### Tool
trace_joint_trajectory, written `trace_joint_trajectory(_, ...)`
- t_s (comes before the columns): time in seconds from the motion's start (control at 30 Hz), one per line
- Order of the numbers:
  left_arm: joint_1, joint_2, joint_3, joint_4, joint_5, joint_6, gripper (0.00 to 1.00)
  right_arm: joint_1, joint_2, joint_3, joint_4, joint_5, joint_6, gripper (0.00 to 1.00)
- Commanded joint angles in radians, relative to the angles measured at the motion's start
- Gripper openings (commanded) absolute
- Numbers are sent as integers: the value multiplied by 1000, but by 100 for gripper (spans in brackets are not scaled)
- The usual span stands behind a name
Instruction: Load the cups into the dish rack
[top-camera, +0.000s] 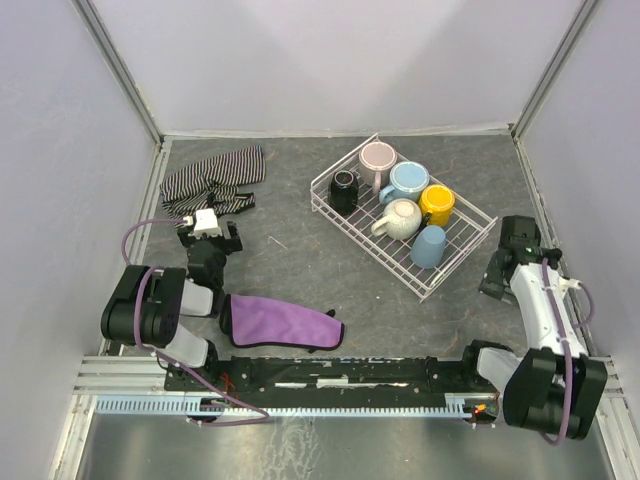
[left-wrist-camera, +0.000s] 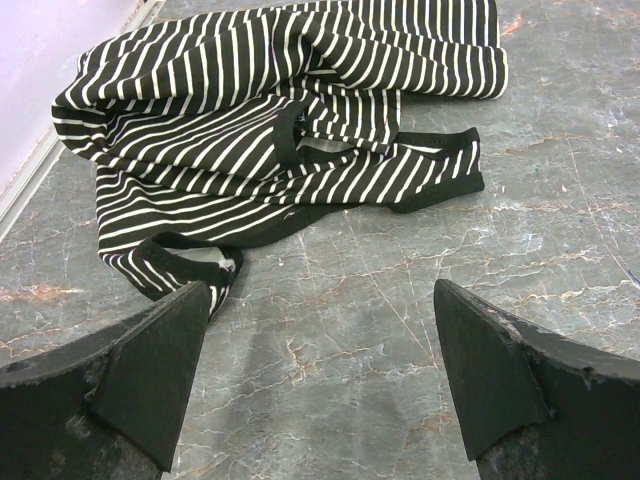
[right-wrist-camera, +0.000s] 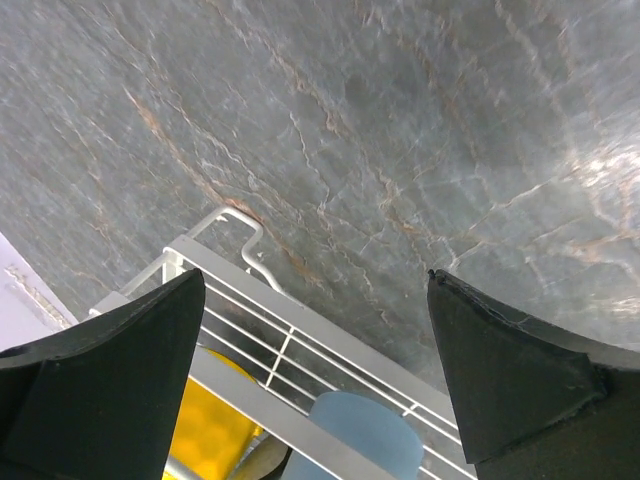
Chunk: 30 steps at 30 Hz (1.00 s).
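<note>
Six cups (top-camera: 403, 217) seen set in dish rack (top-camera: 388, 250), right of centre.
Left gripper (left-wrist-camera: 320, 290) spread apart near striped cloth (left-wrist-camera: 280, 130); right gripper (right-wrist-camera: 313, 275) spread apart beside rack; nothing gripped.

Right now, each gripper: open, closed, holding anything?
Left gripper: jaws open, holding nothing, striped cloth ahead.
Right gripper: jaws open, holding nothing, near the dish rack corner.

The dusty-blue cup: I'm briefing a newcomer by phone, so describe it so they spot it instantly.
Find the white wire dish rack on the table's right half. Inside, the dusty-blue cup sits at the near right end, beside the cream-white mug. It alone there has no handle.
</note>
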Motion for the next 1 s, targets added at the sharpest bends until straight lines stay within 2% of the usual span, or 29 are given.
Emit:
trace_joint_trajectory(0.0,3,-10,9,25,-28,-31,99,33,78,11,124,-74,105,100)
trace_joint_trajectory(0.5,5,-10,15,15,-28,-29,99,239,322,117,302,-92,245,100)
trace_joint_trajectory(0.97,4,-9,16,14,-28,-30,99,367,554,293,408,-107,248,100)
